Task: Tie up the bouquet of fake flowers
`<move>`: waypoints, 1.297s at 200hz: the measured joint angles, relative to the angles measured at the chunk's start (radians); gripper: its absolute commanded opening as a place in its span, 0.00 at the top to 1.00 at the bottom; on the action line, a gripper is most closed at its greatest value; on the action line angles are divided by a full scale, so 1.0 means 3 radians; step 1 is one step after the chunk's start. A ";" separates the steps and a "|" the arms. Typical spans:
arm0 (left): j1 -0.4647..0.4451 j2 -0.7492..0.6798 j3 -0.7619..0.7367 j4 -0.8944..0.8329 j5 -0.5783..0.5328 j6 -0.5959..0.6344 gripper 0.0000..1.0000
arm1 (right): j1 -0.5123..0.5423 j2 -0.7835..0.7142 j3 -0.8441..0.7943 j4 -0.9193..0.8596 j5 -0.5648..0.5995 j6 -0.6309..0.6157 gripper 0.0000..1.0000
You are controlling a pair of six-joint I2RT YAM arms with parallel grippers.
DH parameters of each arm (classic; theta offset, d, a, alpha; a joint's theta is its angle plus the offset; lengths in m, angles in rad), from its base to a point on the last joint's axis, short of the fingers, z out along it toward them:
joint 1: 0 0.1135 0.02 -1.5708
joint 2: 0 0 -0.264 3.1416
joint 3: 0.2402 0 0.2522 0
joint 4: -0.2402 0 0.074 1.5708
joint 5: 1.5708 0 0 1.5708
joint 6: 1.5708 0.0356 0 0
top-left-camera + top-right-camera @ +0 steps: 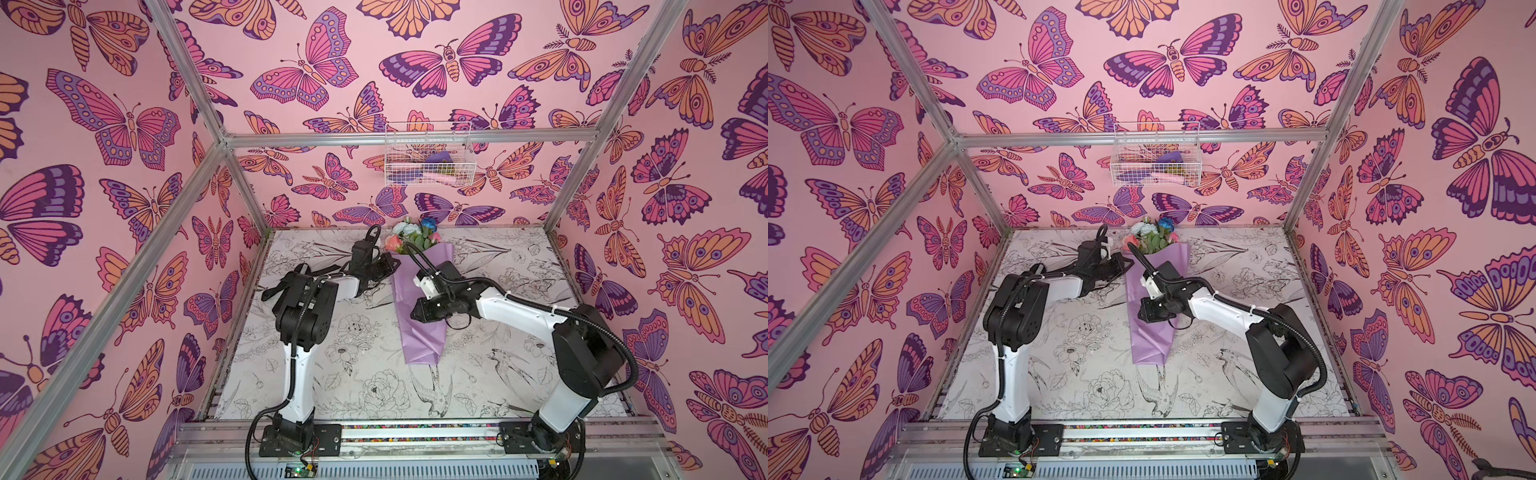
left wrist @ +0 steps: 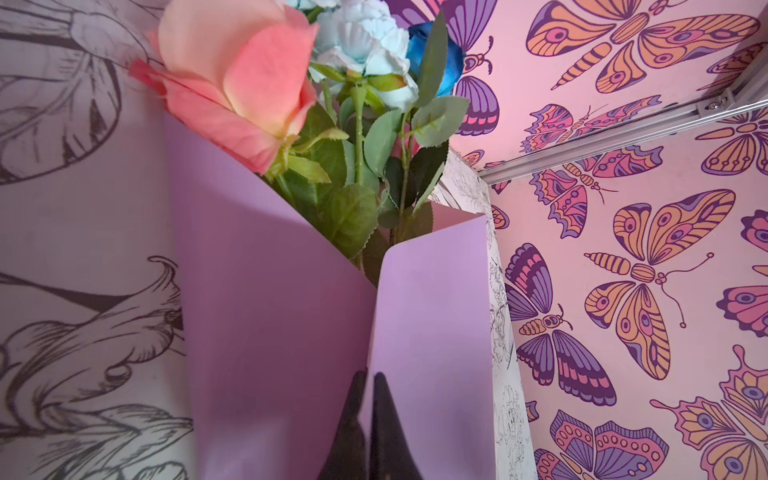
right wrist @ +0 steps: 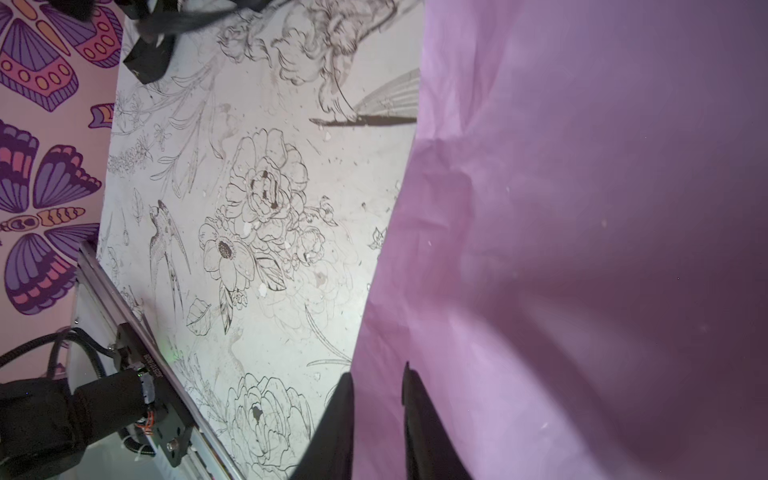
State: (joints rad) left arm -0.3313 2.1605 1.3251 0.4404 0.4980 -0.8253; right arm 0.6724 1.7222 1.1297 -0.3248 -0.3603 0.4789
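Two grippers work one bundle. The bouquet of fake flowers (image 1: 405, 291) has peach-pink, pale blue and deep blue blooms with green leaves, rolled in a cone of lilac paper. It lies on the white table printed with line-drawn flowers and birds (image 1: 374, 386).

In both top views its long axis runs from the blooms at upper centre, against the back wall, down to the paper tail at lower centre.

The left gripper (image 2: 368, 376) sits at the cone's left edge, just below the blooms. It is clenched, and a sliver of the lilac paper wrap (image 2: 270, 311) shows pinched between its fingers.

The right gripper (image 3: 378, 370) reaches in from the right and hangs over the middle of the cone. Its jaws stand a little apart with nothing caught between them — only paper beyond.

No tie shows around the wrap, so the binding looks not yet done. The right arm is nearer the waist of the cone, where a tie would probably go — across the long axis, not along it.
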 measured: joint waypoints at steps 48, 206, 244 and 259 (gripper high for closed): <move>0.0000 0.0072 0.0033 -0.0001 0.0036 0.0020 1.00 | 0.0061 -0.0048 -0.0571 0.0257 -0.0149 0.0421 0.79; 0.0000 0.0267 0.0114 -0.0005 0.0038 0.0072 1.00 | 0.0734 -0.1603 -0.1033 -0.0233 0.1124 0.0624 0.63; 0.0001 0.0267 0.0136 -0.0027 0.0039 0.0104 1.00 | 0.1240 -0.1742 -0.1200 -0.0594 0.2033 0.0991 0.53; 0.0001 0.0267 0.0167 -0.0052 0.0051 0.0117 1.00 | 0.1400 -0.1695 -0.1260 -0.0670 0.2258 0.1118 0.52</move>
State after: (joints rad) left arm -0.3309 2.2406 1.3750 0.4248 0.5133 -0.7902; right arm 1.0924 1.2137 0.7517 -0.5259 0.3172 0.8143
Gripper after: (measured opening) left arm 0.049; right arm 0.476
